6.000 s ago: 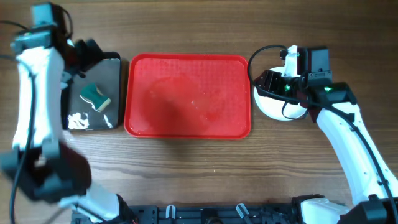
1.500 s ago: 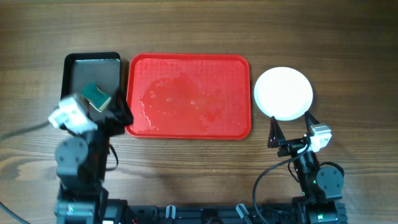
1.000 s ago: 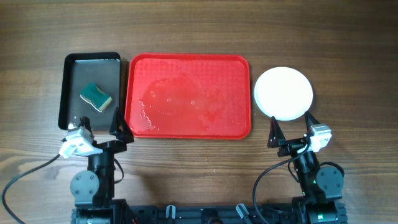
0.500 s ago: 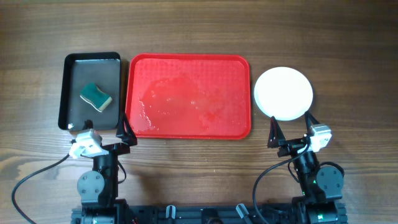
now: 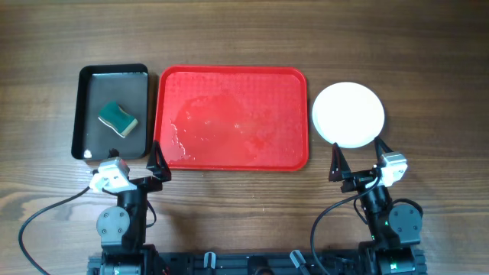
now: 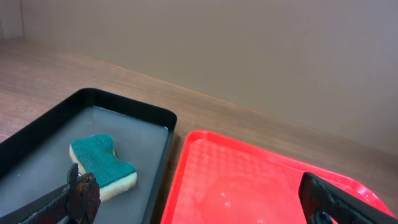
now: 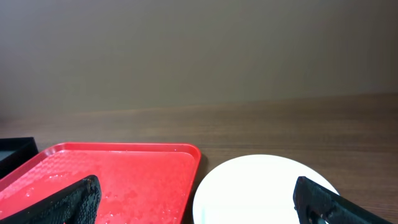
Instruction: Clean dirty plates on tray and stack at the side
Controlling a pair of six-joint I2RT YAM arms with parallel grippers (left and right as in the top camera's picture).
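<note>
Looking down from overhead, the red tray (image 5: 231, 118) is pretty much dead centre on the wooden table (image 5: 244, 30). It's a big rectangle with rounded corners and a raised rim, and its textured floor has a wet, streaky film with little droplets, mostly across the left and middle. Just off its right edge sits a round cream-white plate (image 5: 348, 114), close to the rim but not touching as far as I can see. It's shallow with a plain, spotless-looking top, and from above I honestly can't tell whether anything is stacked under it. In the right wrist view the same plate shows as a smooth white disc right beside the tray's far right corner. On the other side of the red tray, hugging its left edge, is a smaller black tray (image 5: 113, 111) with a shiny wet floor, and a teal-topped sponge (image 5: 118, 119) with a pale yellow underside lies in it at an angle. Both arms are folded low at the table's front edge, nearer the camera side than the red tray. The left gripper (image 6: 199, 202) is below the tray's front left corner with its jaws spread wide and nothing between them. One dark finger (image 6: 81, 198) frames the sponge, the other is over the tray. The right gripper (image 7: 199, 202) is below the plate, also wide apart and holding nothing.
</note>
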